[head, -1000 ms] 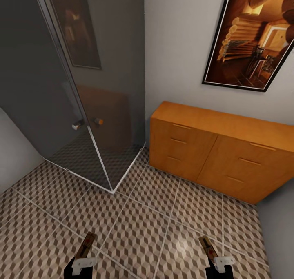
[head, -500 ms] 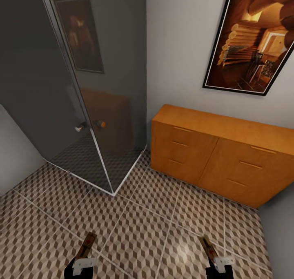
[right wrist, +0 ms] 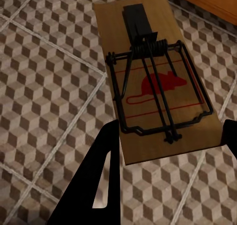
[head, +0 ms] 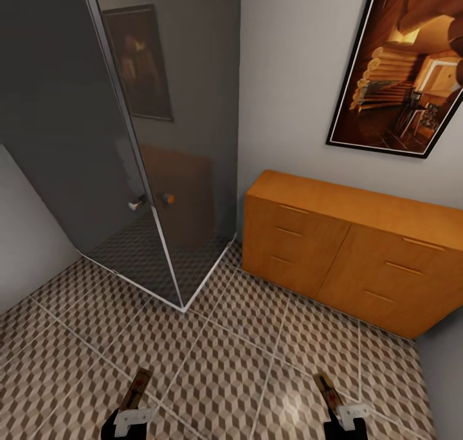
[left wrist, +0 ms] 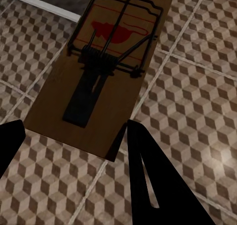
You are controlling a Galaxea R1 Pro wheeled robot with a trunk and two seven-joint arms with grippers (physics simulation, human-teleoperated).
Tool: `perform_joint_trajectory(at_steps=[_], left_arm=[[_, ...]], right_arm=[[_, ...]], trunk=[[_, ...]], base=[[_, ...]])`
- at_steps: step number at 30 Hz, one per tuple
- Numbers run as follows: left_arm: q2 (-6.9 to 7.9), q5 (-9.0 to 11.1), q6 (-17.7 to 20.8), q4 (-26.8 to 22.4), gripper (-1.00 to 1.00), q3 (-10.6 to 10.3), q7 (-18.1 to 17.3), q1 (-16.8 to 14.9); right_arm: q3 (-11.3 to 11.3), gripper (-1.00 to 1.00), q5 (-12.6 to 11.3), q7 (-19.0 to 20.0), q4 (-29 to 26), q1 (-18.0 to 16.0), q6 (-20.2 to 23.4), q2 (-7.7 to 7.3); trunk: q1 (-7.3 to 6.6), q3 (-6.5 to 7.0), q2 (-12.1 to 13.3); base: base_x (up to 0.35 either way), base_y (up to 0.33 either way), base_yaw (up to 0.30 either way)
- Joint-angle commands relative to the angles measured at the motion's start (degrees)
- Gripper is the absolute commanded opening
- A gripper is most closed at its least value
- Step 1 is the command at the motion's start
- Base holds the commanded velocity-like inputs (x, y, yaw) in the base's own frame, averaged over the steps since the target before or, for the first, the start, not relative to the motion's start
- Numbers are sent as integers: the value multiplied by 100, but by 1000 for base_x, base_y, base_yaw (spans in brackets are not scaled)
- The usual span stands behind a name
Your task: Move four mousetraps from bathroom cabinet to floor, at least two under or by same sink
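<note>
Left gripper (left wrist: 69, 136): fingers (left wrist: 148, 170) closed on the near end of a mousetrap (left wrist: 106, 62), held above the bathroom floor (left wrist: 197, 101). Right gripper (right wrist: 170, 141): fingers (right wrist: 103, 180) closed on a second mousetrap (right wrist: 153, 82). Each board bears a red mouse silhouette in a red outline; no legible writing. In the head view, both traps (head: 137, 388) (head: 326, 388) project forward over the tiles. The orange-wood cabinet (head: 334, 247) stands against the wall, all drawers closed, beside a dark glass shower enclosure (head: 128, 137) and under a framed picture (head: 402, 73).

Black arms, white bracket at each wrist; jaws flat black tapered blades, slotted
</note>
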Motion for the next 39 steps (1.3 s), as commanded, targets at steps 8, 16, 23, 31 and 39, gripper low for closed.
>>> perform_joint_trajectory(at_steps=[8, 16, 23, 31, 39], left_arm=[[5, 19, -11, 5, -100, -54, 62, -4], [0, 19, -11, 5, -100, -54, 62, -4], [-1, 19, -11, 8, -100, -54, 62, -4], [-3, 19, -11, 14, -100, -54, 61, -4], [-1, 19, -11, 14, -100, -54, 59, -4]], right_arm=[[-50, -100, 29, 36, 6, -4, -23, 0], [-49, -100, 29, 34, 8, -4, -22, 0], [-49, -100, 30, 36, 9, 3, -24, 0], [-49, -100, 30, 34, 9, 5, -24, 0], [-49, -100, 31, 34, 11, 5, -24, 0]], trunk=[[3, 62, -10], [3, 134, -10], [3, 194, -10], [3, 260, -10], [3, 321, -10]], base=[[0, 0, 100], [0, 0, 106], [0, 0, 115], [0, 0, 128], [0, 0, 162]])
